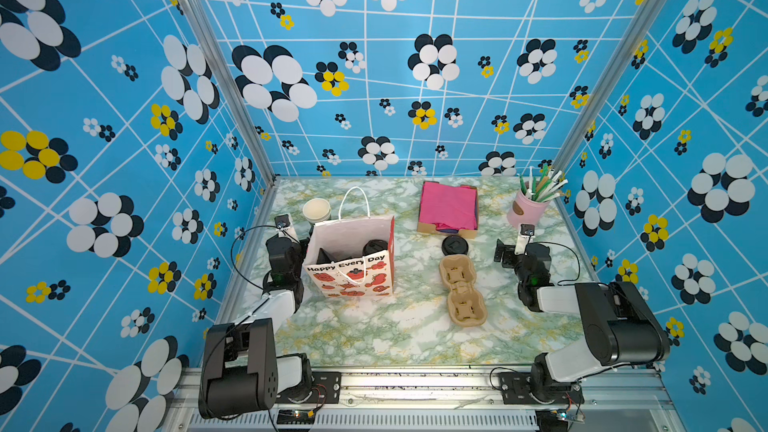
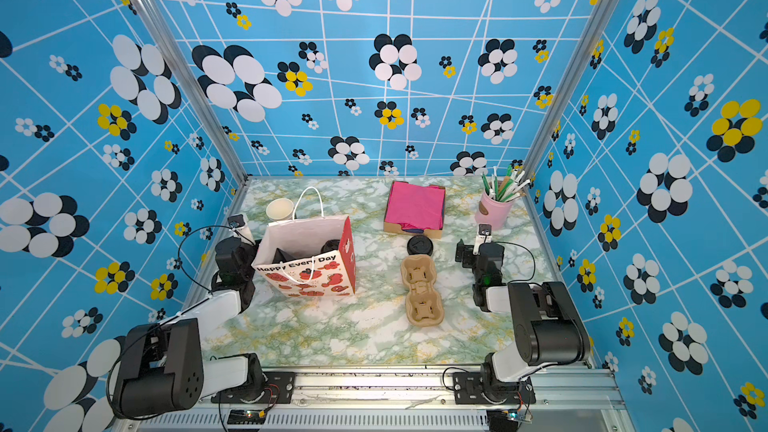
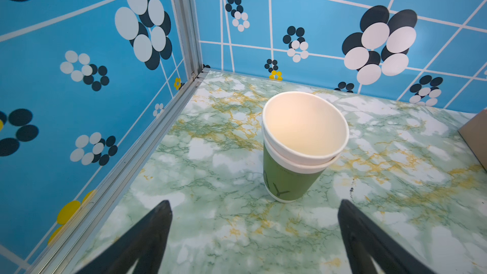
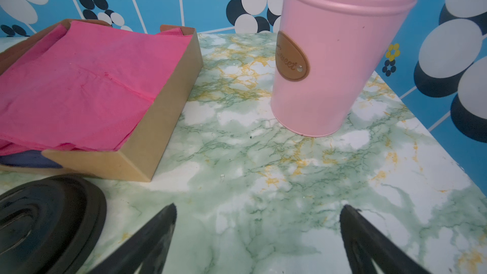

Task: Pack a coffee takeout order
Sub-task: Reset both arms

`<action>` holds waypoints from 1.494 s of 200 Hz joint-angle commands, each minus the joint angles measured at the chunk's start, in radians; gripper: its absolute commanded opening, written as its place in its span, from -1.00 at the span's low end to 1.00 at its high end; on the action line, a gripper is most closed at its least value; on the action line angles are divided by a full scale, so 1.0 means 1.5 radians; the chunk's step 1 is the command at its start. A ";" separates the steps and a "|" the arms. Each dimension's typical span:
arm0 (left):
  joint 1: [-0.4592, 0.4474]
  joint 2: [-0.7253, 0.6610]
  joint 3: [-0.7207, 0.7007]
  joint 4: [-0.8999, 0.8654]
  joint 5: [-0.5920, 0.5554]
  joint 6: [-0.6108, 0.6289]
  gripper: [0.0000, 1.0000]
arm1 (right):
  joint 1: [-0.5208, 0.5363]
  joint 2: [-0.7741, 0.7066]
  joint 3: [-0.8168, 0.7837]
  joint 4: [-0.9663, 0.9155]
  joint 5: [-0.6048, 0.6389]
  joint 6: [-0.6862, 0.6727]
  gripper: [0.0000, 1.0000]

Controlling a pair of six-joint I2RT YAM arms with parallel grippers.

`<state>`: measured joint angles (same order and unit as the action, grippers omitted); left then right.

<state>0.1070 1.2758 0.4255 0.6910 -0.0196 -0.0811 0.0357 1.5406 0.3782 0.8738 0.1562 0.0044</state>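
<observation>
**Your left gripper (image 3: 255,202) and right gripper (image 4: 258,206) hung wide open, holding nothing.**

In both top views the paper bag (image 1: 353,280) stood left of centre, a round black lid (image 1: 376,248) and a black napkin (image 1: 325,256) showing inside; the white cup stood just behind the bag. A second black lid (image 1: 455,245) lay right of centre, between the pink napkins' box (image 1: 457,232) and the pulp carrier (image 1: 461,288).

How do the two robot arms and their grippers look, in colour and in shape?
The left arm and right arm have bulky black joint housings joined by white links; a thin black cable loops near each wrist. The left gripper and right gripper have black fingers tapering to points.
</observation>
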 commanded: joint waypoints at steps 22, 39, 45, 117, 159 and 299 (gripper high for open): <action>-0.052 -0.036 -0.026 -0.007 -0.037 0.024 0.99 | -0.004 0.003 0.004 0.019 -0.007 0.009 0.98; -0.064 -0.036 -0.044 0.006 -0.043 0.022 0.98 | -0.004 0.003 0.004 0.018 -0.008 0.009 0.98; -0.067 -0.030 -0.052 0.018 -0.049 0.024 0.98 | -0.004 0.004 0.004 0.019 -0.007 0.009 0.98; -0.067 0.068 -0.078 0.136 -0.044 0.016 0.99 | -0.004 0.002 0.004 0.018 -0.007 0.008 0.99; -0.068 0.137 -0.088 0.219 -0.025 0.019 0.98 | -0.004 0.003 0.004 0.018 -0.007 0.009 0.99; -0.077 0.179 -0.043 0.175 -0.028 0.026 0.99 | -0.004 0.001 0.006 0.014 0.035 0.022 0.99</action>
<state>-0.0006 1.5429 0.3435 0.9634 -0.0532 -0.0582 0.0357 1.5406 0.3782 0.8757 0.1852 0.0200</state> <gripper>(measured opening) 0.992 0.991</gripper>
